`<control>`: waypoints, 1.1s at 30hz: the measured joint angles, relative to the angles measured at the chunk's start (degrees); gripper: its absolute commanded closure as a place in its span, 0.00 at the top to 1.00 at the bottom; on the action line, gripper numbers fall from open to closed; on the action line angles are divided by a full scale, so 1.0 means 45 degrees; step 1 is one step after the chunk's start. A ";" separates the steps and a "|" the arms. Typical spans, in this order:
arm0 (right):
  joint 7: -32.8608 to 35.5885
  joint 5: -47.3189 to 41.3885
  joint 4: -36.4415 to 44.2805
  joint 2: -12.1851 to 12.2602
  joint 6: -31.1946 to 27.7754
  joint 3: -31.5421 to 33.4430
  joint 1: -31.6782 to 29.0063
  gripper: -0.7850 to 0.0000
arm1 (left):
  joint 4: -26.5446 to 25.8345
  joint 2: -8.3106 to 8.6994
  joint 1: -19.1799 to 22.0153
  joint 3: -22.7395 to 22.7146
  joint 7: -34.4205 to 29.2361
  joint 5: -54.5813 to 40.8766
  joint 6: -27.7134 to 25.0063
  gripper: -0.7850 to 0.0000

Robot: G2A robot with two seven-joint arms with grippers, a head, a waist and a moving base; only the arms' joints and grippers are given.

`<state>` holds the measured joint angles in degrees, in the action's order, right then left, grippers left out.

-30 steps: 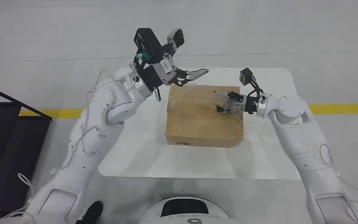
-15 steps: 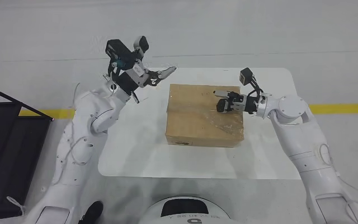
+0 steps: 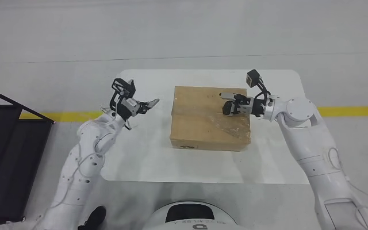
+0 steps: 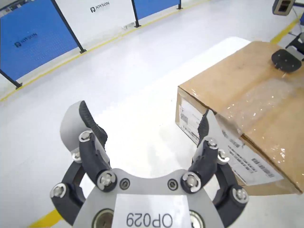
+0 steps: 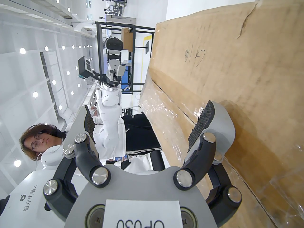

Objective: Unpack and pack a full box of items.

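I can make out a white code tag (image 4: 149,219) on the base of the left gripper (image 4: 144,110) and a matching tag (image 5: 141,217) on the right gripper (image 5: 148,107). The box (image 4: 249,84) carries a barcoded shipping label (image 4: 251,162) on its side and a pen scribble (image 5: 194,54) on top. Logo print stands on the barrier panels (image 4: 99,7).

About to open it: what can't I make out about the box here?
Contents of the brown cardboard box: hidden under shut, clear-taped flaps, every view.
Box's far end: cut off by the left wrist view's edge.
White side label: partly behind the left gripper, left wrist view; too small in top view.
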<state>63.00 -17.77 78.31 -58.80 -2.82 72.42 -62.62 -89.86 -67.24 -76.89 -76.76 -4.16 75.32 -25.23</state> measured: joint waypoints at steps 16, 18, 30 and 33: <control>0.0000 0.0000 0.0000 0.0000 0.0000 0.0000 0.0000 1.00 | 0.2129 -0.0381 0.1906 0.2261 0.0160 0.0321 -0.0738 1.00; 0.0000 0.0000 0.0000 0.0000 0.0000 0.0000 0.0000 1.00 | 0.2193 -0.0420 0.2050 0.2467 0.0165 0.0397 -0.0749 1.00; 0.0000 0.0000 0.0000 0.0000 0.0000 0.0000 0.0000 1.00 | 0.2552 -0.0586 0.2551 0.3301 -0.0123 0.0671 -0.0794 1.00; 0.0000 0.0000 0.0000 0.0000 0.0000 0.0000 0.0000 1.00 | 0.2613 -0.0604 0.2648 0.3341 -0.0119 0.0631 -0.0789 1.00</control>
<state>63.00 -17.77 78.31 -58.80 -2.82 72.42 -62.62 -78.11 -69.96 -64.97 -61.73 -4.69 78.15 -28.78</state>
